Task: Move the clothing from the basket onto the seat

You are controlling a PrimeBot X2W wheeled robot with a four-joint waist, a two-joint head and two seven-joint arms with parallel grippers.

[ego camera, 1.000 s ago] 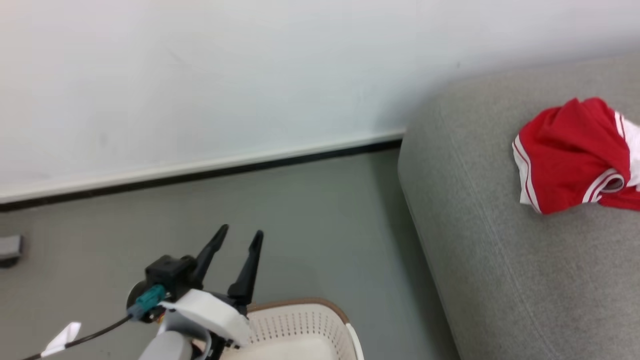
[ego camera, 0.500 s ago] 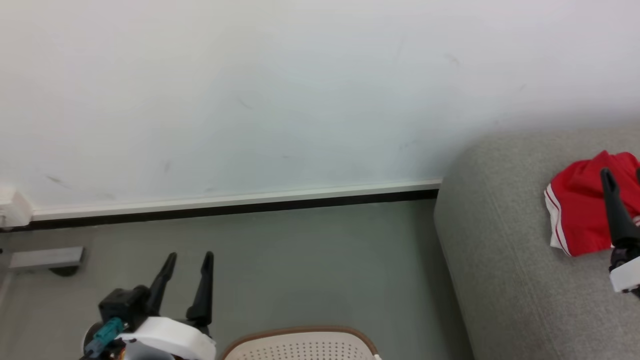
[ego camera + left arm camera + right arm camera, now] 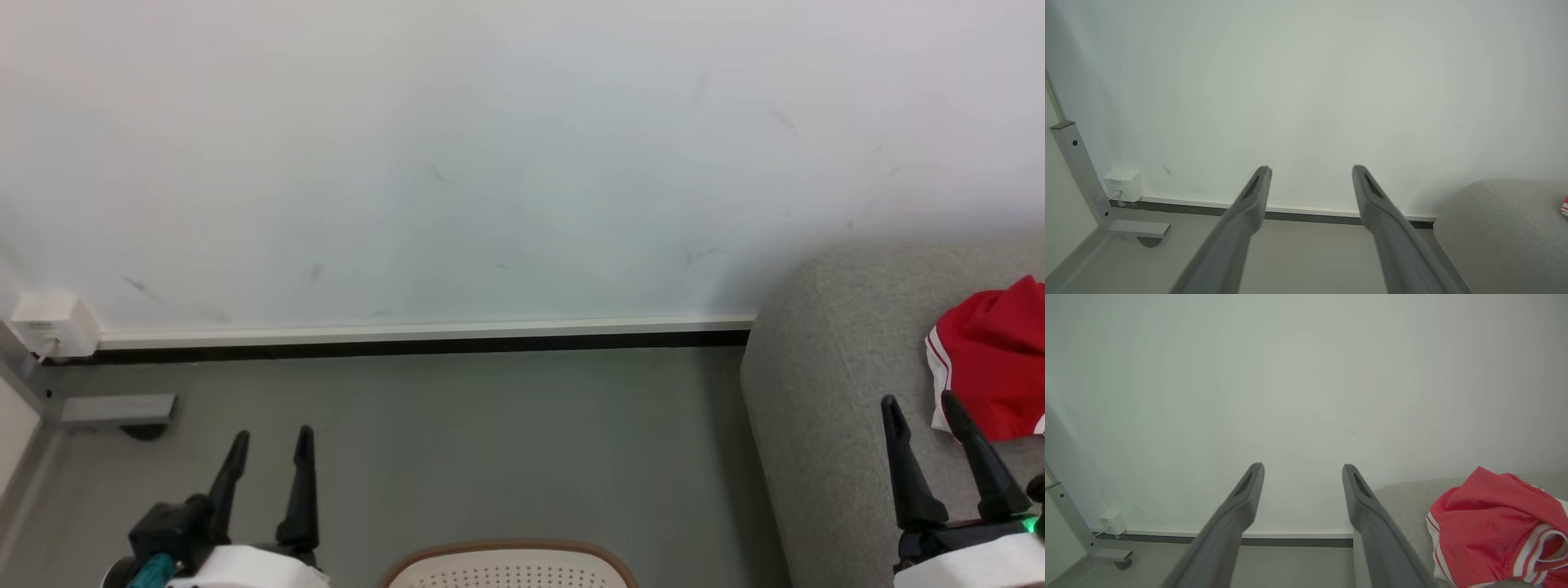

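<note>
Well, both of your grippers are empty with the fingers spread wide: the left gripper (image 3: 273,433) hangs above the floor (image 3: 522,441) just to the left of the basket (image 3: 510,562), and the right gripper (image 3: 918,400) stands over the near part of the seat (image 3: 824,392). One piece of the clothing (image 3: 992,367), red with white stripes at the hem, lies crumpled on the seat, just beside the right fingertips. The inside of the basket falls below the edge of the head view, so I cannot tell whether something remains in it. I think the first danger is on the right side. If you swing this arm back toward the basket without lifting it, a finger can hook a fold of the red cloth and drag it off the rounded end of the seat to the floor. The second danger is to go down into the basket without seeing it. The long fingers can catch in the holes of the wall or push the brown rim, and a light basket may slide or tip. Please lower the head before you reach. About writing, the garment shows no letters or numbers from here, and the small white box (image 3: 1123,184) at the foot of the wall (image 3: 490,163) carries a mark too small to read.
</note>
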